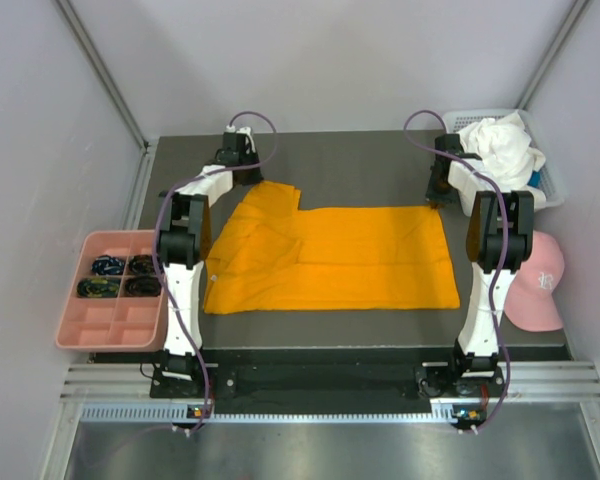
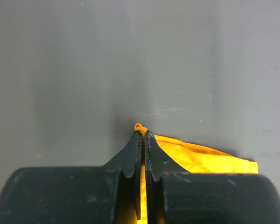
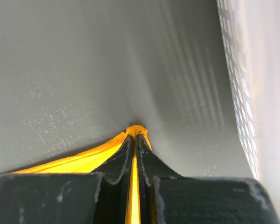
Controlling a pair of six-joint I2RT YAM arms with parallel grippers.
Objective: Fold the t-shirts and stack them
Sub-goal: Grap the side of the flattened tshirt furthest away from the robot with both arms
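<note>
2 grips on orange t-shirt (image 1: 350, 260): left gripper (image 2: 143, 133), right gripper (image 3: 135, 135).

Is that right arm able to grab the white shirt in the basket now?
Probably not yet. The white shirt lies in the basket nearby, but the right gripper is shut on a corner of the orange shirt and must let go first.

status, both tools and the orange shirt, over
Left tool shut on orange t-shirt, far edge. Right tool shut on same shirt. White t-shirt in basket. Pink cap clear, off to right.
</note>
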